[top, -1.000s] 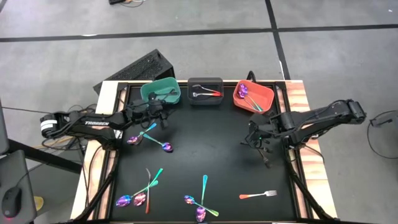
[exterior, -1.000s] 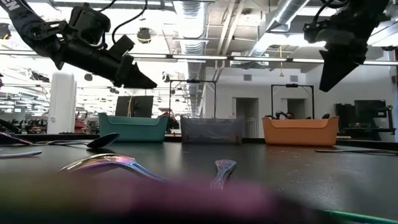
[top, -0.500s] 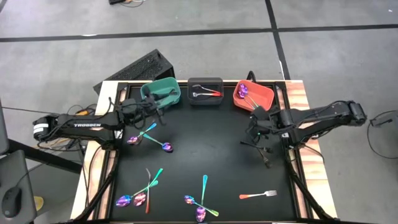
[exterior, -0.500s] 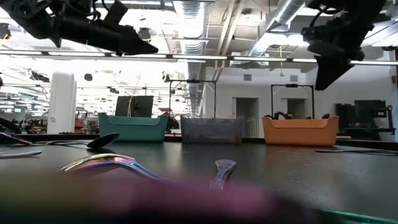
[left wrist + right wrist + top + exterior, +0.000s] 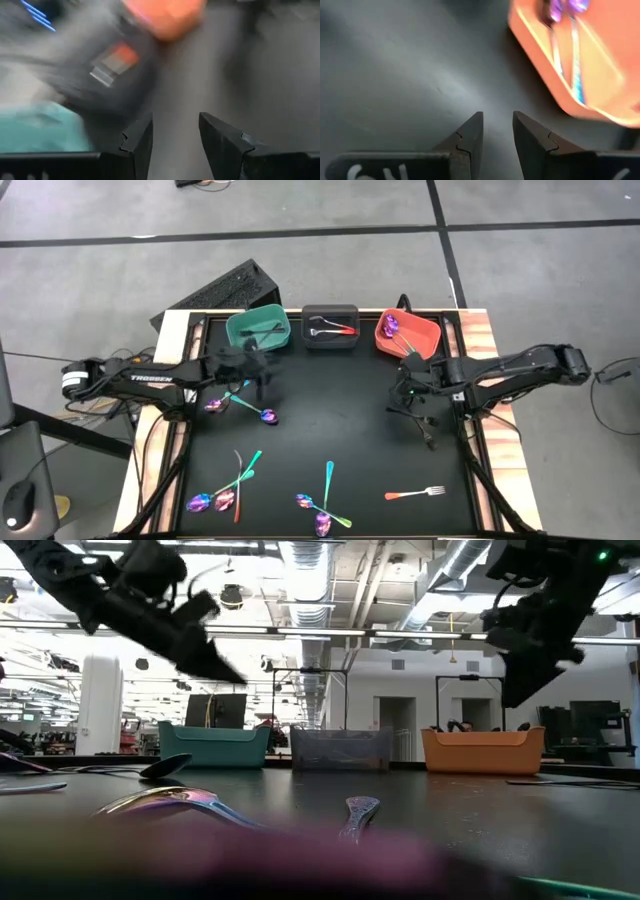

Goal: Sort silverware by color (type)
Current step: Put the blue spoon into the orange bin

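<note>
Black tabletop [image 5: 340,430] in a bright workshop; iridescent silverware [image 5: 243,404] lies beneath the left gripper [image 5: 262,380], fingers apart and empty, like the right gripper [image 5: 402,383].

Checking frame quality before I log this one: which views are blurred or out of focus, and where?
Left wrist view: heavy motion smear; only the left gripper is crisp. Right wrist view: orange bin streaked. Low view: nearest silverware a defocused purple band, left arm smeared, bright ceiling lights behind. High view: sharp, bar slight blur at the left gripper.
</note>
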Controlling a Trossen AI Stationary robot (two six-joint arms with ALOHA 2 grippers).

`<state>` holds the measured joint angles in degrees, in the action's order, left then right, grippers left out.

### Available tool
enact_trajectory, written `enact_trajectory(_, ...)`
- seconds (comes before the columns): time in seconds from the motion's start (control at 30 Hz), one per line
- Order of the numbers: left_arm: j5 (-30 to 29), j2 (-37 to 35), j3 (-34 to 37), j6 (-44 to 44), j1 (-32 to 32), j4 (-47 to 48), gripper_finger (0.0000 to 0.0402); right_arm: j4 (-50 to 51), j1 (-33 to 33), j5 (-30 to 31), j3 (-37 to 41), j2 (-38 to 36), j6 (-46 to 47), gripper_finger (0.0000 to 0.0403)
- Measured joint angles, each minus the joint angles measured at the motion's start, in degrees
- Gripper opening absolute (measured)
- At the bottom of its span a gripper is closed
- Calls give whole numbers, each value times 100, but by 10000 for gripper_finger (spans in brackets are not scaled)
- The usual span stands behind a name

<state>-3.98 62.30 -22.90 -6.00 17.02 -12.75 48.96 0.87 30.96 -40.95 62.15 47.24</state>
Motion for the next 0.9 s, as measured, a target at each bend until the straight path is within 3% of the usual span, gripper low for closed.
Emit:
enact_trajectory(0.1,569,169,2,423,-276,956,148,-830,5,-4,235,0,-266,123)
enact_trajectory(0.23,621,184,4,1116,-874,1973,148,-1529,74,-2,336,-2,-423,123)
enact_trajectory(0.37,618,182,4,1667,-1469,2419,148,-1875,198,0,378,-2,-426,123)
enact_trajectory(0.47,398,228,4,1906,-1789,2639,148,-1995,327,0,379,-2,-423,123)
enact_trajectory(0.73,-949,230,4,2471,-2018,3688,148,-2283,625,33,378,-2,-424,123)
enact_trajectory(0.9,-937,230,11,2332,-2020,3888,148,-2286,590,68,378,-2,-426,123)
